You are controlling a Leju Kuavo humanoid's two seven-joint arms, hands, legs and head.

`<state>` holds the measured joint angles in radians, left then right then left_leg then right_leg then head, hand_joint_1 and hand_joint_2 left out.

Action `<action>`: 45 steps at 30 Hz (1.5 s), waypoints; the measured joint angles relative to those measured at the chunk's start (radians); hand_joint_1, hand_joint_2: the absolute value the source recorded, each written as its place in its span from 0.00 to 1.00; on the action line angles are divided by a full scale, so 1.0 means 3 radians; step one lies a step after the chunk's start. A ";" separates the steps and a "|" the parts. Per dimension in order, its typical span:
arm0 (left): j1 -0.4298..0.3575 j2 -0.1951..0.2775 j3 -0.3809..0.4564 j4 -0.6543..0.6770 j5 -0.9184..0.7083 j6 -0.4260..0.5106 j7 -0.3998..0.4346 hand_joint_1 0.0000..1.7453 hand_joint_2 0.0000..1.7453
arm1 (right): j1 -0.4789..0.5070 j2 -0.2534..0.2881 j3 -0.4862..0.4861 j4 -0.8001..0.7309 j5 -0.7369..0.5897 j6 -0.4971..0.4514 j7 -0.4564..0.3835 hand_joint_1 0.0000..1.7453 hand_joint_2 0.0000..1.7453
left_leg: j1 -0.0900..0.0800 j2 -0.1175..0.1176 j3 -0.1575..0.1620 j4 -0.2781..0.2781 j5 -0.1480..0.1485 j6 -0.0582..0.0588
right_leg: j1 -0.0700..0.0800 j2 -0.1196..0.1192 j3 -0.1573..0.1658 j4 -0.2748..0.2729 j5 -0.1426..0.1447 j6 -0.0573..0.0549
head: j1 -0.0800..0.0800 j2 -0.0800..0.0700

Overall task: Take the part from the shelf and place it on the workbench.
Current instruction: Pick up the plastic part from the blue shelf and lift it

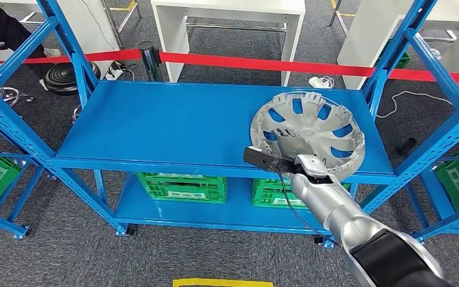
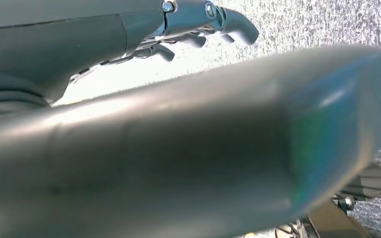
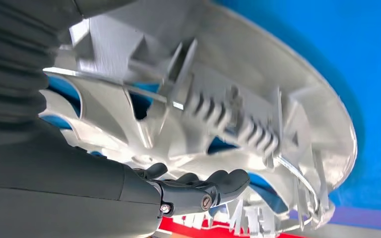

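Hubcap [image 1: 314, 130] on the blue shelf [image 1: 173, 122] at its front right, right hand [image 1: 287, 143] lying on it — fingers [image 3: 228, 181] open and nearly straight, not grasping it, left hand [image 2: 198, 29] hanging, fingers released.

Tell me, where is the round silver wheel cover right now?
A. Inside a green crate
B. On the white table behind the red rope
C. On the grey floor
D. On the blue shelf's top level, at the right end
D: the wheel cover lies on the top level of the blue shelf, toward its right end, with the robot's right hand reaching onto it.
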<state>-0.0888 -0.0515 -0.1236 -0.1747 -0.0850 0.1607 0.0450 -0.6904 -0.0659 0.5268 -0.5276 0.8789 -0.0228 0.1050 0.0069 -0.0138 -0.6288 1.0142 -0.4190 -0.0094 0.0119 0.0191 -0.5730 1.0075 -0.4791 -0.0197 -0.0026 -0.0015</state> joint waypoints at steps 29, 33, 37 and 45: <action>-0.0002 -0.0004 0.0000 -0.0003 -0.0041 0.0010 0.0028 0.00 0.00 | 0.0168 -0.0006 0.0000 -0.0217 -0.0009 0.0054 0.0161 1.00 1.00 | -0.0001 0.0017 0.0026 -0.0005 -0.0005 -0.0008 | -0.0002 0.0014 0.0017 -0.0001 -0.0001 -0.0002 | 0.0000 0.0000; -0.0005 -0.0004 0.0000 -0.0004 -0.0046 0.0010 0.0028 0.00 0.00 | 0.0174 -0.0009 0.0000 -0.0218 -0.0003 0.0042 0.0167 1.00 1.00 | -0.0001 0.0019 0.0027 -0.0008 -0.0008 -0.0011 | -0.0003 0.0020 0.0014 -0.0001 -0.0003 -0.0004 | 0.0000 0.0000; -0.0009 -0.0004 0.0000 -0.0004 -0.0062 0.0010 0.0032 0.00 0.00 | 0.0178 -0.0009 0.0000 -0.0219 -0.0008 0.0042 0.0169 1.00 1.00 | -0.0001 0.0018 0.0035 -0.0014 -0.0015 -0.0018 | -0.0002 0.0019 0.0018 -0.0001 -0.0014 -0.0009 | 0.0000 0.0000; -0.0016 -0.0004 0.0000 -0.0005 -0.0075 0.0009 0.0053 0.00 0.00 | 0.0196 -0.0009 -0.0001 -0.0236 -0.0030 0.0041 0.0184 1.00 1.00 | 0.0000 0.0015 0.0051 -0.0019 -0.0020 -0.0024 | 0.0000 0.0016 0.0033 -0.0001 -0.0024 -0.0014 | 0.0000 0.0000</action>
<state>-0.0936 -0.0526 -0.1236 -0.1762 -0.1076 0.1634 0.0608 -0.6314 -0.0687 0.5265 -0.5983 0.8701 -0.0105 0.1603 0.0068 -0.0092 -0.6136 1.0084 -0.4249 -0.0166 0.0120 0.0241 -0.5630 1.0071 -0.4863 -0.0240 -0.0027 -0.0015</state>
